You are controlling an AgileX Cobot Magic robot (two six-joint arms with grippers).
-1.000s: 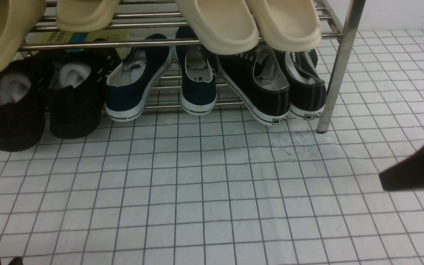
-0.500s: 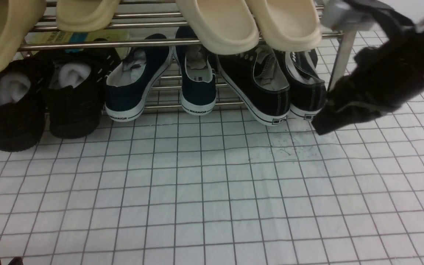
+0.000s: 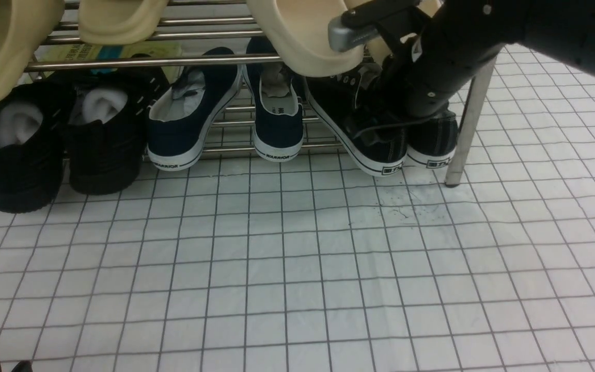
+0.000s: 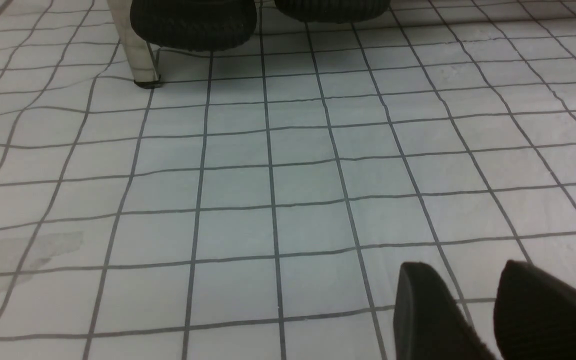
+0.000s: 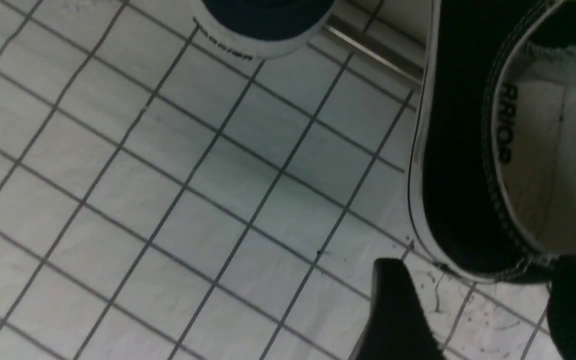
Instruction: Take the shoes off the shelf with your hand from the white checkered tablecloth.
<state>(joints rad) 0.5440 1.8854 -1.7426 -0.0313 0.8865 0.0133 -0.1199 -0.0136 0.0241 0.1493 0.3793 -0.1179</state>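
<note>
The shoes, black sneakers with white soles (image 3: 377, 157) (image 3: 432, 147), stand heels-out on the lower tier at the right end of the chrome shelf (image 3: 470, 113), on the white checkered tablecloth (image 3: 297, 268). My right gripper (image 3: 380, 132) reaches down from the upper right onto the left sneaker's heel. In the right wrist view the right gripper (image 5: 478, 267) is open wide. That sneaker's heel (image 5: 458, 150) lies just beyond its fingertips (image 5: 393, 300), and nothing is gripped. My left gripper (image 4: 460, 265) hovers over bare cloth with a narrow gap between its fingers. Its tips (image 3: 5, 366) peek in at the bottom left.
Cream slippers (image 3: 308, 41) hang over the top tier just above my right arm. Navy plimsolls (image 3: 194, 119) (image 3: 277, 119) and black chunky shoes (image 3: 24, 150) fill the lower tier to the left. The shelf's right post foot (image 3: 452, 181) stands beside the sneakers.
My right arm swung in from the right edge, past the shelf post, to the black sneakers. Its jaws went from shut to wide open. The shoes have not moved.
</note>
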